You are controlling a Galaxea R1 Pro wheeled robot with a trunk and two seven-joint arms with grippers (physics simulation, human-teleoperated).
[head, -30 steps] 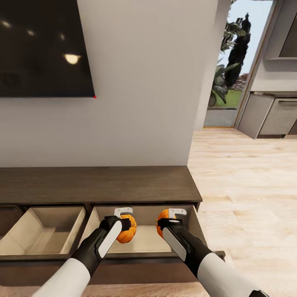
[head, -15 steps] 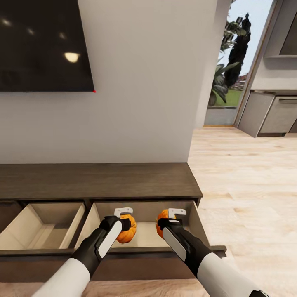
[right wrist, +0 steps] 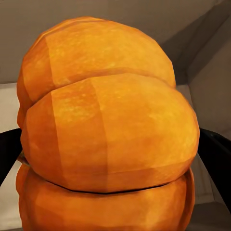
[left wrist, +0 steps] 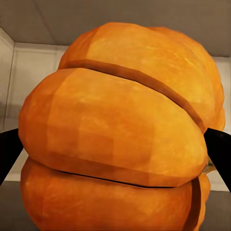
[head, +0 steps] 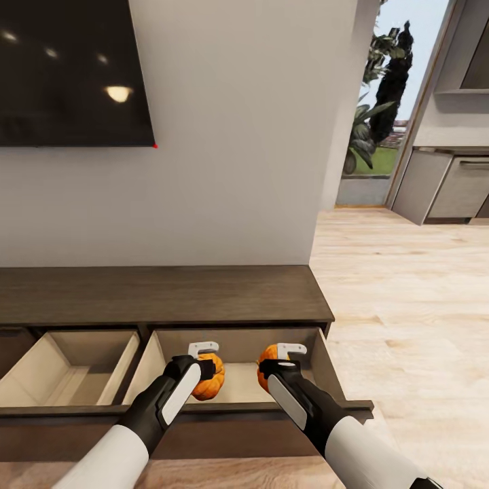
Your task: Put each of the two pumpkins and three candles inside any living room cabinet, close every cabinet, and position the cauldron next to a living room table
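Note:
The long dark brown cabinet stands against the wall with two pale beige drawers pulled out. My left gripper is shut on an orange ribbed pumpkin and holds it over the right-hand open drawer. My right gripper is shut on the second pumpkin over the same drawer. Each wrist view looks straight at its pumpkin, pinched between two dark fingers, with the beige drawer inside behind it. Candles, cauldron and table are out of view.
The left-hand open drawer looks empty. A dark TV screen hangs on the wall above the cabinet. Pale wood floor stretches to the right toward grey kitchen cabinets and a doorway with plants outside.
The whole head view has shifted slightly, so the cabinet sits a little higher in the picture. Both grippers keep their pumpkins in the same place over the drawer.

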